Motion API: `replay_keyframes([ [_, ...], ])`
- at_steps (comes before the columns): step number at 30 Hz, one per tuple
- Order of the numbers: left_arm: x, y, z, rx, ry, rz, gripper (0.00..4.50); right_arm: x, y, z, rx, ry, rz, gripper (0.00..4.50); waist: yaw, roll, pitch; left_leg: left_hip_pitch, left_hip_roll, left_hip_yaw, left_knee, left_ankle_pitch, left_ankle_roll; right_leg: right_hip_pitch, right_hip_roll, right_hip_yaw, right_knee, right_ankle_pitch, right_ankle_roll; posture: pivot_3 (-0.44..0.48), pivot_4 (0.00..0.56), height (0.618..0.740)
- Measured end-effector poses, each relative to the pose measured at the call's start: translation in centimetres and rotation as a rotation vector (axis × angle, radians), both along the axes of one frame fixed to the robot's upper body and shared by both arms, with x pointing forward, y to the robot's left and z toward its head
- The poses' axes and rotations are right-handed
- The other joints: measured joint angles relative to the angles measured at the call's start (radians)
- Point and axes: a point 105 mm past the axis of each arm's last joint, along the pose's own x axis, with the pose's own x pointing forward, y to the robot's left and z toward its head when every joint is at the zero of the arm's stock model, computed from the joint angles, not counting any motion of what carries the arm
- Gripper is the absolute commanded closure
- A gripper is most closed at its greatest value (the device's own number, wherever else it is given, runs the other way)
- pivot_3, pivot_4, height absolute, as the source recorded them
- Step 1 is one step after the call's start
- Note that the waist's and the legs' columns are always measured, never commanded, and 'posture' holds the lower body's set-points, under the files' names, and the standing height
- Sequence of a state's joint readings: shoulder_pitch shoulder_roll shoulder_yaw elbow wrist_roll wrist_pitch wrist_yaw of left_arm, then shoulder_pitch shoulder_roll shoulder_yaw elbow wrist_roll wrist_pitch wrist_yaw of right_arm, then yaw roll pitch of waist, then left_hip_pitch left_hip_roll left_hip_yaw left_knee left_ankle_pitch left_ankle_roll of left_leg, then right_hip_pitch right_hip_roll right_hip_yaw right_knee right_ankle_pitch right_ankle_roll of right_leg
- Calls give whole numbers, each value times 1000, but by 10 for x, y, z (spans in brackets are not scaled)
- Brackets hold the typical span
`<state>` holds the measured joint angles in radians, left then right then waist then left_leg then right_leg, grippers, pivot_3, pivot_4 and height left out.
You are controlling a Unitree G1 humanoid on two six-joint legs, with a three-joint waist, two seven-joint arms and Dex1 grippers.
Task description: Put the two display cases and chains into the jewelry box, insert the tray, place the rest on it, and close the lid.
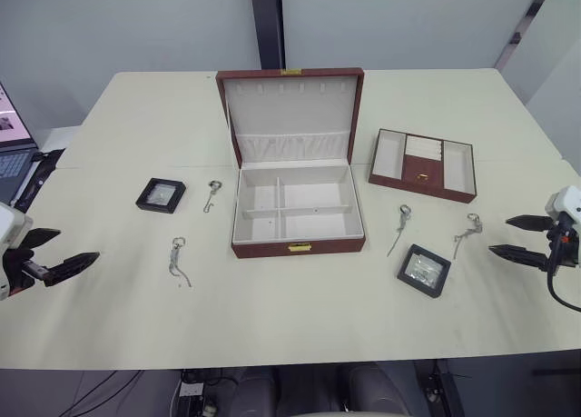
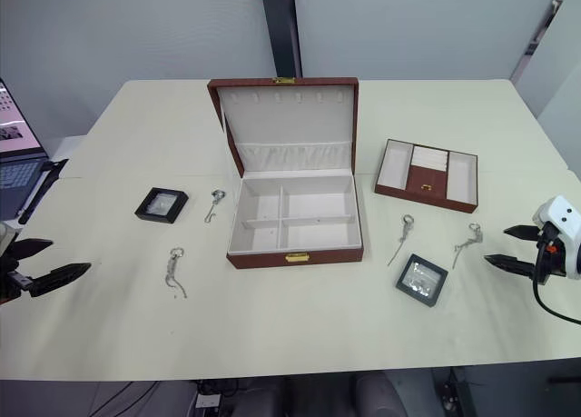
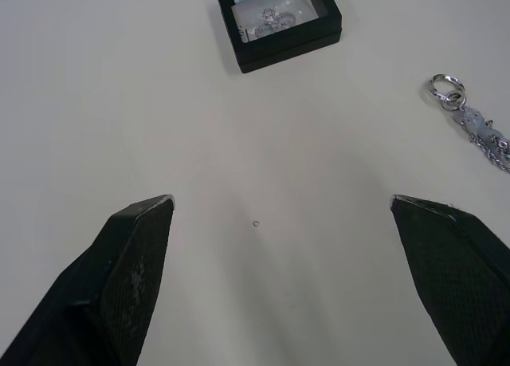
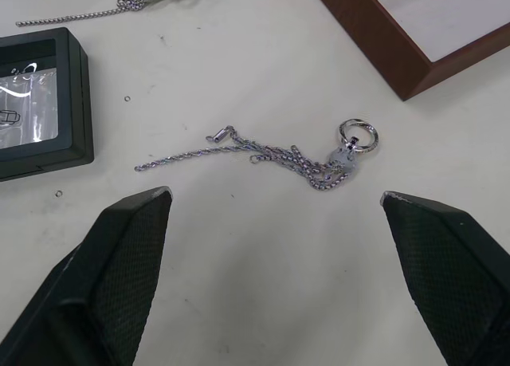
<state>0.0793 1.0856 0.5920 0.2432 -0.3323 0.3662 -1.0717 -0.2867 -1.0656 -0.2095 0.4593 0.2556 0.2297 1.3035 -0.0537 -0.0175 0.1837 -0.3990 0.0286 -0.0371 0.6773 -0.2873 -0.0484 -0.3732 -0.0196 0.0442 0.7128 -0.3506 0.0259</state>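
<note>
Laptop (image 1: 11, 144) cut by frame edge. Contents of both display cases (image 1: 161, 195) (image 1: 424, 270) too small to identify.

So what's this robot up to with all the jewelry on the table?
It is about to pack the jewelry box, which sits open in the middle of the table with its lid up and its compartments empty. Nothing is held yet: the left pincer and the right pincer are both open, low over the table's edges. Two display cases and four chains lie loose either side of the box, and the tray waits to its right.
</note>
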Motion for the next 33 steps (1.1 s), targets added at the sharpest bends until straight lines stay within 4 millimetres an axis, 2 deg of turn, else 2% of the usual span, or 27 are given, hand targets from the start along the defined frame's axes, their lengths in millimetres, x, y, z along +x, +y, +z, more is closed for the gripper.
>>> replay_keyframes([
  [5, 1, -1, 0, 6, -2, -9, 0, 0, 2, 1, 9, -1, 6, 31, 0, 0, 0, 0, 0, 0, 0, 0, 0, 0, 0, 0, 0, 0, 0, 0, 150, 740],
  [9, 7, -6, -6, 11, 13, -45, 0, 5, 21, 11, 67, -31, 64, 31, 0, 0, 0, 0, 0, 0, 0, 0, 0, 0, 0, 0, 0, 0, 0, 0, 150, 740],
  [11, 13, -10, -9, 20, 30, -75, 0, 7, 42, 20, 122, -59, 124, 31, 0, 0, 0, 0, 0, 0, 0, 0, 0, 0, 1, 0, 0, 0, 0, 0, 150, 740],
  [18, 53, -37, -9, 117, 72, -260, 0, -3, 151, 57, 308, -185, 441, 31, 7, 0, 0, -1, -1, -2, 1, 0, 0, 0, 1, -2, 0, 0, 0, 0, 150, 740],
  [20, 64, -41, -6, 160, 85, -305, 0, -9, 175, 63, 340, -201, 505, 31, 9, 0, 0, -2, -1, -2, 1, 0, 0, -1, 2, -2, 0, 0, 0, 0, 150, 740],
  [26, 90, -47, 5, 238, 88, -370, 0, -24, 215, 73, 388, -237, 599, 31, 16, 0, 0, -2, -1, -2, 2, 0, 0, -1, 2, -3, 1, 0, 0, 0, 150, 740],
  [33, 111, -61, -9, 255, 134, -427, 0, -35, 232, 76, 399, -268, 610, 31, 18, -1, 0, -2, -1, -3, 2, 0, 0, -1, 2, -3, 1, 0, 0, 0, 150, 740],
])
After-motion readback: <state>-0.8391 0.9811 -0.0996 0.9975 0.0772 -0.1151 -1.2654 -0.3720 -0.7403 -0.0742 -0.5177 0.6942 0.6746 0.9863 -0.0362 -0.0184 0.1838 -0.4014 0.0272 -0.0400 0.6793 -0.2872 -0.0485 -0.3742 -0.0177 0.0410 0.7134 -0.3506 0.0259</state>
